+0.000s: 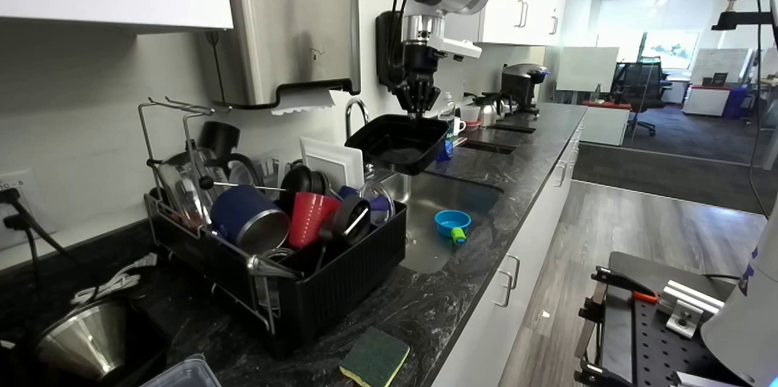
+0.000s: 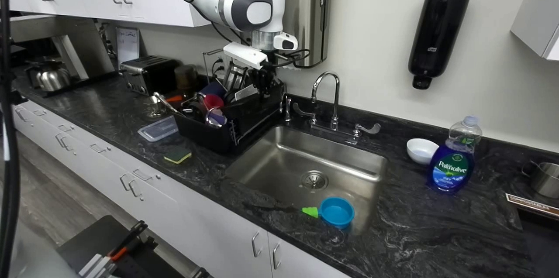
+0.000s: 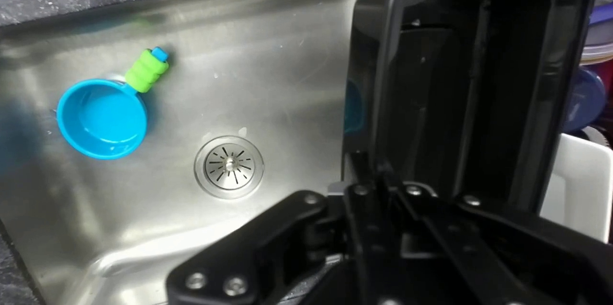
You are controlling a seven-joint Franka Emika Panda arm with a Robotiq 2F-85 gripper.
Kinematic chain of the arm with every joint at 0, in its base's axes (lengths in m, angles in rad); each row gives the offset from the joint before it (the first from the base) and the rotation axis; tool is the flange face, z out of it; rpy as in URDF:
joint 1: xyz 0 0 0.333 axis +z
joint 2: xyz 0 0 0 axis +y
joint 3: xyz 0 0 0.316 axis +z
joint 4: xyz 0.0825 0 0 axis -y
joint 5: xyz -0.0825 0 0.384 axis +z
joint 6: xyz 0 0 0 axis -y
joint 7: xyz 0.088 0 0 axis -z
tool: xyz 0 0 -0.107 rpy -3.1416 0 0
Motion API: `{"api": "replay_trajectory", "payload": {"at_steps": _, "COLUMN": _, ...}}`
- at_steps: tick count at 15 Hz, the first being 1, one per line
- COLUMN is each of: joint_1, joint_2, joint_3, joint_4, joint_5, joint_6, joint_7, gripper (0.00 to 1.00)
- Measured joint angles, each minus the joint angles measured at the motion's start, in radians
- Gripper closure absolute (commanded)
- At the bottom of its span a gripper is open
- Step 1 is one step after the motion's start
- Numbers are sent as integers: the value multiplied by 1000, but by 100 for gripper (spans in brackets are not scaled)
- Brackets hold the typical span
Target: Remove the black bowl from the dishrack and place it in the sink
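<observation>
In an exterior view the gripper (image 1: 416,113) pinched the black bowl (image 1: 396,143) aloft by its rim, presumably to clear the near-left dishrack (image 1: 347,280), its reach over the sink (image 1: 425,241) unclear.

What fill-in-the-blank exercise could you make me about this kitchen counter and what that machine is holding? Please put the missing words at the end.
1. The bowl held by the gripper is coloured ____.
2. The blue cup lies inside the metal ____.
3. The cup's handle is mostly coloured ____.
4. On the soap bottle, the biggest printed word is ____.

Missing words: black; sink; green; Palmolive.
</observation>
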Motion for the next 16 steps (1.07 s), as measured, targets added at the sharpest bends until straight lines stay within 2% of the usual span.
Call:
{"api": "replay_trajectory", "payload": {"at_steps": 7, "joint_1": -51, "joint_2": 35, "joint_3": -14, "joint_4": -26, "joint_5": 70, "joint_6": 36, "joint_7": -101, "gripper": 98}}
{"api": "replay_trajectory", "payload": {"at_steps": 16, "joint_1": -103, "joint_2": 82, "joint_3": -41, "joint_4": -30, "joint_5": 72, "joint_6": 98, "joint_7": -138, "gripper": 98}}
